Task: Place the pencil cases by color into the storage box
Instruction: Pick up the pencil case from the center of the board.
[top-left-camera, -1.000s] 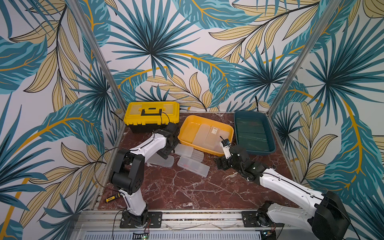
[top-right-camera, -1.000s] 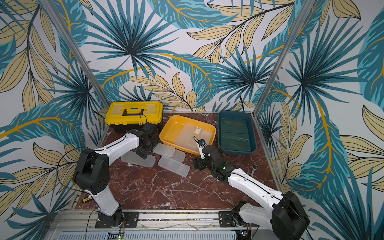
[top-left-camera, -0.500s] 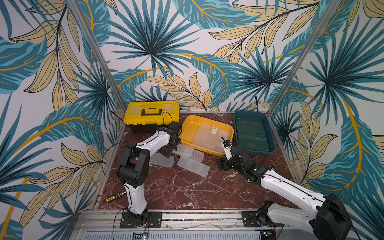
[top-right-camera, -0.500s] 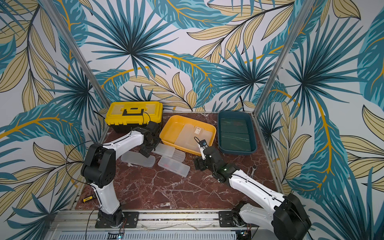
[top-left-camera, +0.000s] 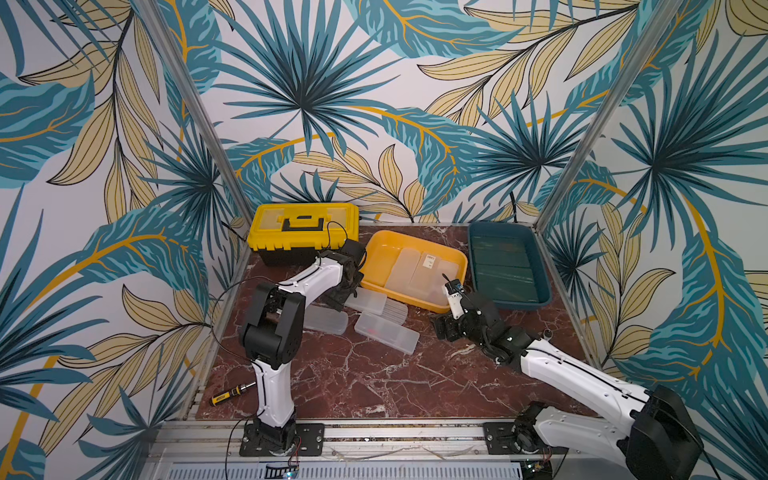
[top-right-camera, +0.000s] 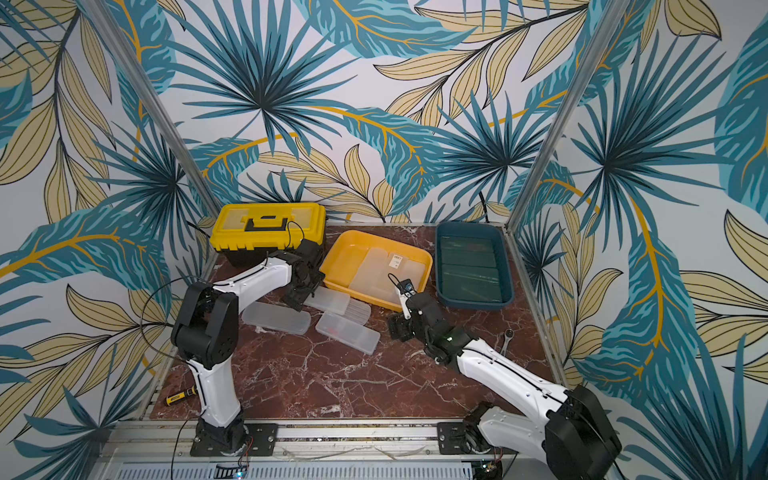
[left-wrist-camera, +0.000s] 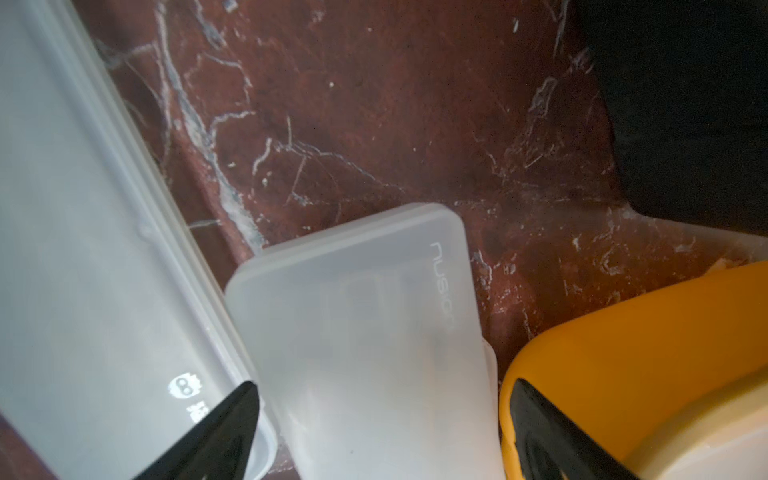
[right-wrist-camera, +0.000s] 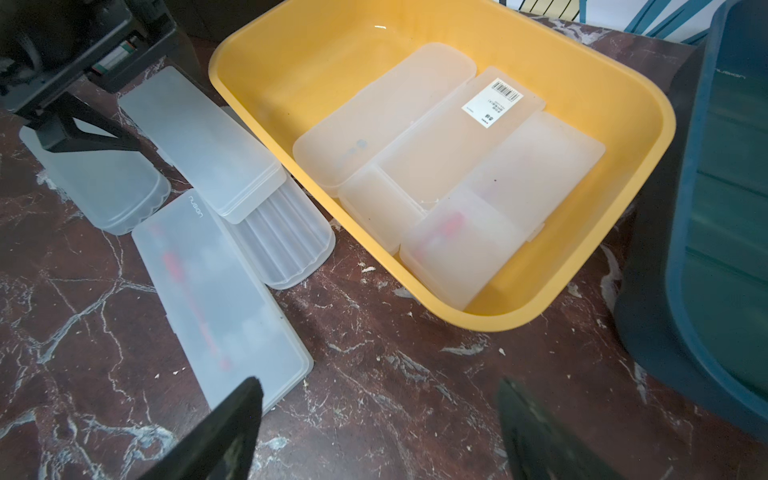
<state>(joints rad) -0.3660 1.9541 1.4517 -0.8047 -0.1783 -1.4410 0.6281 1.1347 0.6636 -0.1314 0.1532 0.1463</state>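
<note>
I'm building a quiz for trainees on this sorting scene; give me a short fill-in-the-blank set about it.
1. The tray holding the barcode-sticker case is ____.
2. The cases in the blue tray are all dark ____.
3. ____ frosted cases lie outside both trays.
4. The right gripper is ____, gripping nothing.
Missing: yellow; green; four; open.

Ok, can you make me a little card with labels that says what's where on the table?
loose: four frosted cases on the table, one stacked on another
yellow bin: more frosted ones, one with a barcode sticker
teal bin: dark green cases
left arm: jaws open, a frosted case between them
right arm: jaws open and empty, over bare table
extras: yellow toolbox, screwdriver
</note>
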